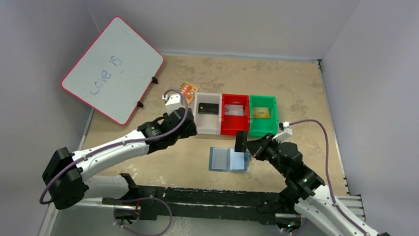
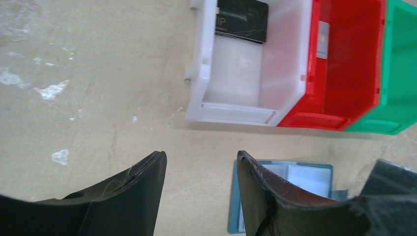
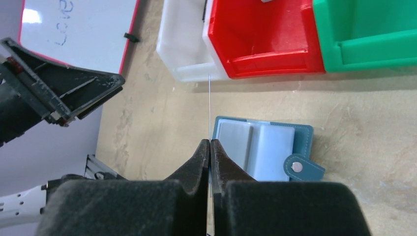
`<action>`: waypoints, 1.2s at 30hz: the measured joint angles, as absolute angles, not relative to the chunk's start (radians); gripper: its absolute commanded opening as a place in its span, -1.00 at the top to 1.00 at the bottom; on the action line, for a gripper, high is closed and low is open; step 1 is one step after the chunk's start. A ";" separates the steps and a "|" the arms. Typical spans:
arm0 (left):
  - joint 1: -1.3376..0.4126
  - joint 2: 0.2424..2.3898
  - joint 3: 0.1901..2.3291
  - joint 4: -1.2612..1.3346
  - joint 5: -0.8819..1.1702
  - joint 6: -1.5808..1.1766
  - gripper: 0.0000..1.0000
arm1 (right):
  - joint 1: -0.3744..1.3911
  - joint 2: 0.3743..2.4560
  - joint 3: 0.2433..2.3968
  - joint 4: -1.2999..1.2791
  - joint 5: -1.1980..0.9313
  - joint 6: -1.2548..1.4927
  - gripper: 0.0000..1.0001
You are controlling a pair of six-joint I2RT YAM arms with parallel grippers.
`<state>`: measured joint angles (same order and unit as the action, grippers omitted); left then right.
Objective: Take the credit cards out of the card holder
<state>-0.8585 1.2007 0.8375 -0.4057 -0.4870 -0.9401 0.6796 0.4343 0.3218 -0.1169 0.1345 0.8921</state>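
The card holder point(image 1: 228, 159) lies open on the table, light blue pockets up, with its tab at the right point(image 3: 301, 167). My right gripper point(image 1: 247, 147) hangs over its right half, shut on a dark credit card point(image 1: 241, 141). The right wrist view shows that card edge-on as a thin line point(image 3: 210, 98) sticking out past the gripper point(image 3: 210, 142). My left gripper point(image 2: 201, 157) is open and empty, above the table left of the card holder point(image 2: 305, 177). A black card point(image 2: 242, 19) lies in the white bin, a silver one point(image 2: 323, 37) in the red bin and a gold one point(image 1: 260, 112) in the green bin.
The white bin point(image 1: 207, 128), red bin point(image 1: 234, 129) and green bin point(image 1: 262, 130) stand in a row just behind the card holder. An orange patterned square point(image 1: 189, 90) lies left of the white bin. A whiteboard point(image 1: 112, 69) leans at the far left.
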 measured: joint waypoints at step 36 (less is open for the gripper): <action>-0.480 0.975 0.843 -0.647 -0.810 -0.632 -0.79 | 0.680 0.743 0.388 0.282 -0.119 0.234 1.00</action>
<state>-0.4805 0.9749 0.8429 -0.6472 -0.8097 -0.6323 0.6796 0.7429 0.3882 0.2825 -0.1188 0.2337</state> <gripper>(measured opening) 0.891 0.005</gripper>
